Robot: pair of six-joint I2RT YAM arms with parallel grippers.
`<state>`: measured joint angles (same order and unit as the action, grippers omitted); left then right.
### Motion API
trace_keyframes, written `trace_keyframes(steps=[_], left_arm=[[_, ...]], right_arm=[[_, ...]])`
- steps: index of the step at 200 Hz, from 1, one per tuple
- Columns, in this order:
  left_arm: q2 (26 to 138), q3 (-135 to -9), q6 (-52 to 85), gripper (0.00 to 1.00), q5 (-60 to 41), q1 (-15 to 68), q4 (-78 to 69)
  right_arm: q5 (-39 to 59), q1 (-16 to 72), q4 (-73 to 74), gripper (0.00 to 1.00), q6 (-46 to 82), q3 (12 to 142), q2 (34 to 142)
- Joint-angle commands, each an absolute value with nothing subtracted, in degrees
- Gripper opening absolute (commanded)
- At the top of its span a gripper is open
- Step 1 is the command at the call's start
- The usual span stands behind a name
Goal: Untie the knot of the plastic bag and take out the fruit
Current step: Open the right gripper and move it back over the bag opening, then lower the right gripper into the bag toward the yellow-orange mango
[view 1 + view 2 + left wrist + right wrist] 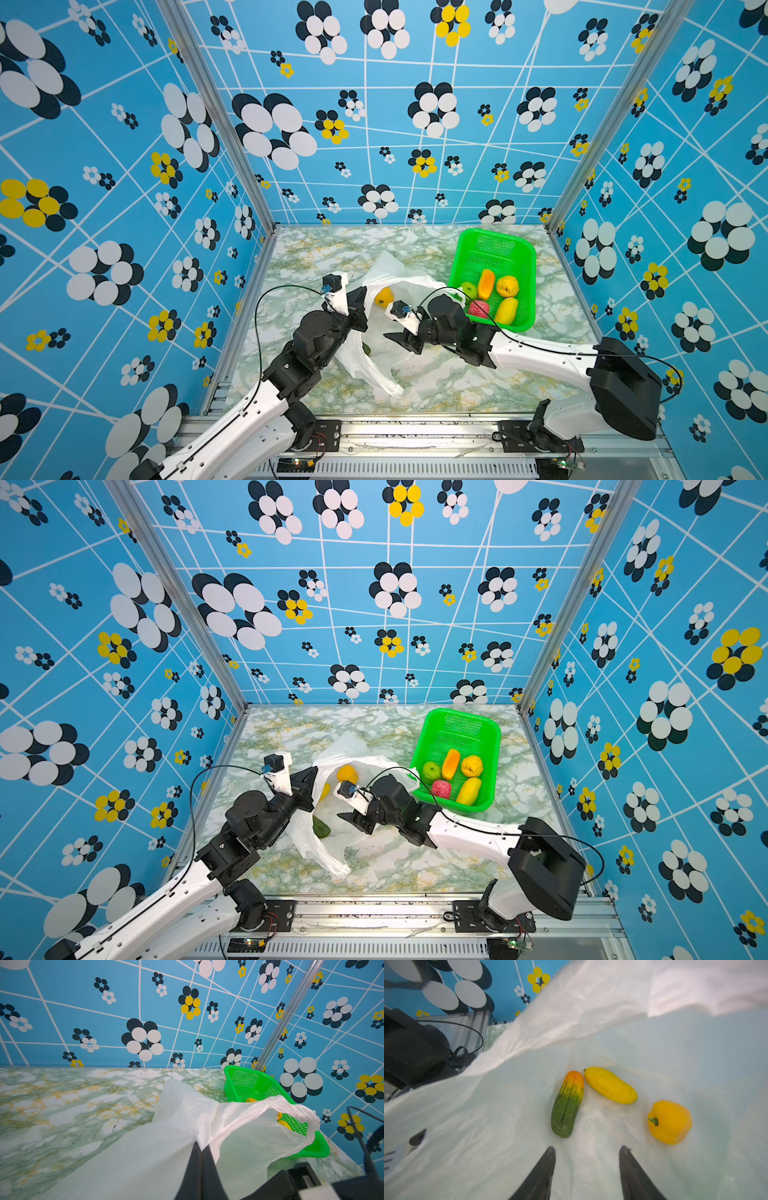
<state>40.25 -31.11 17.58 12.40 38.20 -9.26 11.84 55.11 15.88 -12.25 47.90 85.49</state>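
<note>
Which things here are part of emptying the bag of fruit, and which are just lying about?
Part of the job: plastic bag, pinched by the left gripper; open right gripper inside it; three fruit in the bag: green-orange oblong, yellow oblong, yellow pepper-shaped; five fruit in the green basket.
Just there: marbled table; patterned walls.

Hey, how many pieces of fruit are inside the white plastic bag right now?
3, in the right wrist view: a green-and-orange oblong one, a yellow oblong one beside it, and a round yellow-orange one apart from both. Folds of the plastic bag may hide more.
</note>
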Motion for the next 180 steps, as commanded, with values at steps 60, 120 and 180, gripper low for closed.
trace_keyframes(steps=[60,120,180], left_arm=[[38.85,-29.92,18.83,0.0,11.34,37.79,-10.07],[37.59,-28.37,18.75,0.0,2.37,37.75,-15.32],[37.44,-28.04,19.37,0.0,-2.91,37.96,-18.15]], right_arm=[[6.53,55.28,7.95,0.57,-13.25,55.08,95.66],[-3.39,54.49,4.79,0.69,-2.7,62.13,103.64],[-7.34,54.39,10.53,0.82,16.8,63.79,108.21]])
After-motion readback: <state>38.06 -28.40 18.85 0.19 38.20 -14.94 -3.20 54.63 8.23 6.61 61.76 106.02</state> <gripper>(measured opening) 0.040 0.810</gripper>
